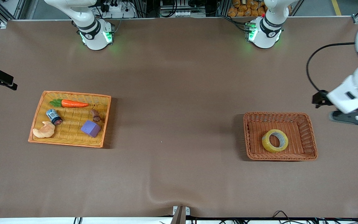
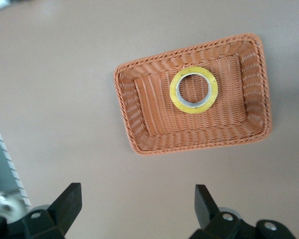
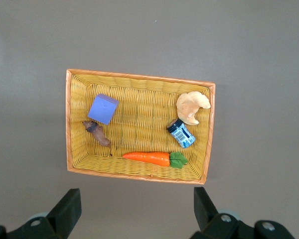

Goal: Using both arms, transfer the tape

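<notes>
The tape (image 1: pixel 267 144), a yellowish ring with a grey core, lies flat in a brown wicker basket (image 1: pixel 280 114) toward the left arm's end of the table. In the left wrist view the tape (image 2: pixel 194 110) and the basket (image 2: pixel 149 119) show from high above. My left gripper (image 2: pixel 138 199) hangs open and empty over bare table beside the basket. The left arm's hand (image 1: pixel 351 99) shows at the edge of the front view. My right gripper (image 3: pixel 136 203) is open and empty, high over the table next to a yellow tray (image 3: pixel 139 77).
The yellow tray (image 1: pixel 73 94) at the right arm's end holds a carrot (image 1: pixel 73 103), a purple cube (image 1: pixel 90 128), a croissant (image 1: pixel 43 130), a blue can (image 1: pixel 54 116) and a small brown piece (image 1: pixel 95 115). Brown table lies between tray and basket.
</notes>
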Controlling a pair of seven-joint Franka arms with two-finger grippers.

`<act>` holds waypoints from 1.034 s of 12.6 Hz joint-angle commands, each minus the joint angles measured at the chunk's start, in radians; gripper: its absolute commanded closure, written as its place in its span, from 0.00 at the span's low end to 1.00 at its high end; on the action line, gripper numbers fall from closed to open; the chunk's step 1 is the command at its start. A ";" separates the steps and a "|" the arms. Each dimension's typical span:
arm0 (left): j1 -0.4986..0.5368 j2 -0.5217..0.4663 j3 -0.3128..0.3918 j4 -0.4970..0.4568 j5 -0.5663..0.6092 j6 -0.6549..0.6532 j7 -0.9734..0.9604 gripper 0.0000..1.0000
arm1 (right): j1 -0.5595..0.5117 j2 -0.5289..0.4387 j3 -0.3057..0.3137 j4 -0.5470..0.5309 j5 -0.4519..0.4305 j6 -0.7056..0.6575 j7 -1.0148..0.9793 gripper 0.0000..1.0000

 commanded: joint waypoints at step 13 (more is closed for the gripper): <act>-0.017 0.018 0.103 -0.015 -0.170 -0.003 -0.042 0.00 | -0.021 0.007 0.014 0.017 0.004 -0.014 -0.015 0.00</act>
